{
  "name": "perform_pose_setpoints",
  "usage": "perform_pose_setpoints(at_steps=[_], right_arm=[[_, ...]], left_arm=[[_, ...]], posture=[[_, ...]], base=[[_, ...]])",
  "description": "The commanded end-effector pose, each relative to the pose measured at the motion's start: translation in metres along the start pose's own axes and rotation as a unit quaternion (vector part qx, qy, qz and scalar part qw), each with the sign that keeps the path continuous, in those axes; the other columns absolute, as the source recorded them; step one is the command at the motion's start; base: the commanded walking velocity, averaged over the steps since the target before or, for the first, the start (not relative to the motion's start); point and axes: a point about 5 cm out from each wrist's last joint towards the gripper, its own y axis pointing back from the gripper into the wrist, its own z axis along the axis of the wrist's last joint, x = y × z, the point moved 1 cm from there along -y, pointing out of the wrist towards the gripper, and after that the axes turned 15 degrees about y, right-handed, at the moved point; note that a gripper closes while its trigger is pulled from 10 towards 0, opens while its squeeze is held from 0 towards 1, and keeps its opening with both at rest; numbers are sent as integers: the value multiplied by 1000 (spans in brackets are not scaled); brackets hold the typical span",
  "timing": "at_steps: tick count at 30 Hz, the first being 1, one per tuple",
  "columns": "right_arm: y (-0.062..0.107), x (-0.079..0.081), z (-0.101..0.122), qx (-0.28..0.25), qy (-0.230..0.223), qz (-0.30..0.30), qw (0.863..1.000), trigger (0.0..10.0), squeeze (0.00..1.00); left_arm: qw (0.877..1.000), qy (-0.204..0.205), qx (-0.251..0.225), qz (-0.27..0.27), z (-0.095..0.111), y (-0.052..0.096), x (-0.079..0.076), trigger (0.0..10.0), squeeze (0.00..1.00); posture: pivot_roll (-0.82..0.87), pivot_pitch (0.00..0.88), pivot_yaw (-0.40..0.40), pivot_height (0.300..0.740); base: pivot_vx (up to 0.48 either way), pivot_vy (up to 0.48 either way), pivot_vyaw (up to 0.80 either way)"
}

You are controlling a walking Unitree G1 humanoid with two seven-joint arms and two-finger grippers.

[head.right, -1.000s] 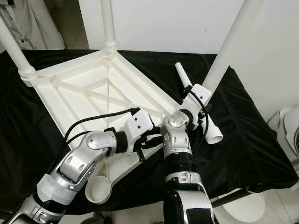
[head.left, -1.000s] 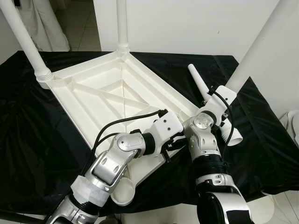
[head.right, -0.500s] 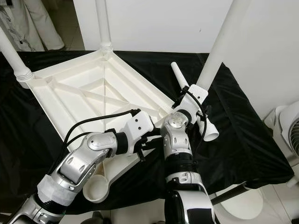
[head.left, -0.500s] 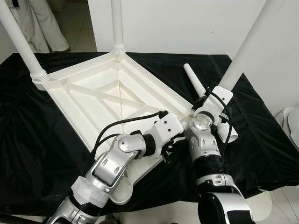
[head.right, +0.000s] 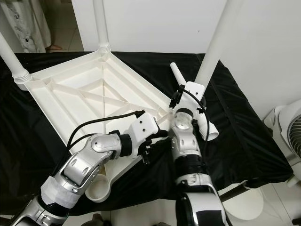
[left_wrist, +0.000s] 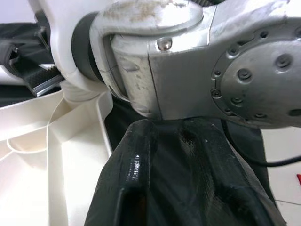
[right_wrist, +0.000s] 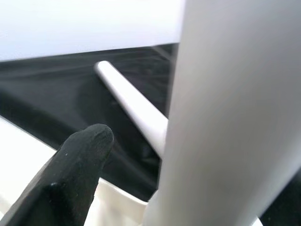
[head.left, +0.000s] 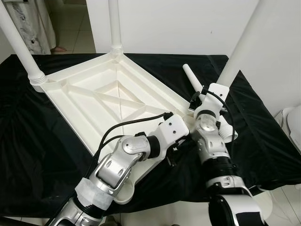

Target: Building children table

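Note:
The white children's table top (head.left: 89, 101) lies upside down on black cloth. Upright legs stand in its far left corner (head.left: 21, 44), its back corner (head.left: 114, 23) and its right corner (head.left: 237, 47). A loose leg (head.left: 192, 77) lies on the cloth behind the right corner. My right gripper (head.left: 196, 101) is at the foot of the right corner's leg (right_wrist: 225, 113), which passes close by it. My left gripper (left_wrist: 167, 129) is partly open and holds nothing. It hovers at the table top's near right edge (head.right: 148, 150), close against my right forearm.
The near corner's round socket (head.right: 96, 188) sits below my left arm, with no leg in it. The black cloth (head.left: 37, 155) covers the whole work table. A white wall stands behind, with tiled floor at the back left. A white fan (head.right: 289, 127) stands to the right.
The view has shifted slightly. My right wrist has reached further forward and sits closer to the foot of the right leg. My left gripper stays by the near right edge.

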Motion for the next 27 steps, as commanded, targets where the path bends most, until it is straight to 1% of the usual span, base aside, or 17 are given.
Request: perform_pose_setpoints(at_steps=[1, 2, 4, 5, 7, 9, 11, 12, 14, 17, 19, 20, 22, 23, 24, 25, 27], right_arm=[[1, -3, -11, 6, 7, 28, 1000, 10000, 0], [1, -3, -11, 6, 7, 28, 1000, 10000, 0], [-1, -12, -15, -4, 9, 74, 997, 10000, 0], [-1, -12, -15, -4, 9, 74, 997, 10000, 0], [-3, -20, -19, -11, 18, 113, 993, 10000, 0], [-3, -23, -20, -14, 23, 126, 992, 10000, 0], [-4, -29, -23, -27, 40, 162, 986, 10000, 0], [-4, -29, -23, -27, 40, 162, 986, 10000, 0], [-4, -32, -24, -37, 51, 185, 981, 10000, 0], [-4, -32, -24, -37, 51, 185, 981, 10000, 0], [-5, -35, -24, -49, 65, 220, 972, 10000, 0], [-5, -35, -24, -49, 65, 220, 972, 10000, 0], [-5, -38, -22, -65, 80, 262, 959, 10000, 0], [-5, -38, -22, -65, 80, 262, 959, 10000, 0], [-5, -38, -21, -73, 89, 280, 953, 10000, 0], [-5, -38, -21, -73, 89, 280, 953, 10000, 0], [-5, -39, -20, -80, 97, 301, 945, 10000, 0]], left_arm=[[1000, -10, -5, 4, 3, -2, -2, 10000, 0], [1000, -10, -5, 4, 3, -2, -2, 10000, 0], [1000, -8, -6, 2, 3, -3, -3, 10000, 0], [1000, -8, -6, 2, 3, -3, -3, 10000, 0], [1000, -8, -7, 1, 4, -3, -3, 10000, 0], [1000, -8, -7, 1, 4, -3, -3, 10000, 0], [1000, -8, -7, 1, 4, -3, -3, 10000, 0], [1000, -8, -7, 1, 4, -3, -3, 10000, 0], [1000, -8, -7, 1, 5, -3, -3, 10000, 0], [1000, -8, -7, 1, 5, -3, -3, 10000, 0], [1000, -5, -4, -1, 3, -3, -4, 10000, 0], [1000, -5, -4, -1, 3, -3, -4, 10000, 0], [1000, -1, -2, -3, 1, -5, -7, 10000, 0], [1000, -1, -2, -3, 1, -5, -7, 10000, 0], [1000, 1, -1, -2, 0, -7, -8, 10000, 0], [1000, 1, -1, -2, 0, -7, -8, 10000, 0], [1000, 2, 0, -2, -1, -8, -9, 10000, 0]], posture=[[47, 43, -23, 740], [47, 43, -23, 740], [45, 47, -20, 740], [45, 47, -20, 740], [43, 51, -18, 740], [44, 52, -18, 740], [45, 52, -16, 740], [45, 52, -16, 740], [46, 52, -13, 740], [46, 52, -13, 740], [45, 53, -9, 740], [45, 53, -9, 740], [46, 53, -8, 740], [46, 53, -8, 740], [45, 49, -8, 740], [45, 49, -8, 740], [45, 49, -8, 740]], base=[[0, 0, 0], [0, 0, 0], [0, 0, 0], [0, 0, 0], [0, 0, 0], [0, 0, 0], [0, 0, 0], [0, 0, 0], [0, 0, 0], [0, 0, 0], [0, 0, 0], [0, 0, 0], [0, 0, 0], [0, 0, 0], [0, 0, 0], [0, 0, 0], [0, 0, 0]])
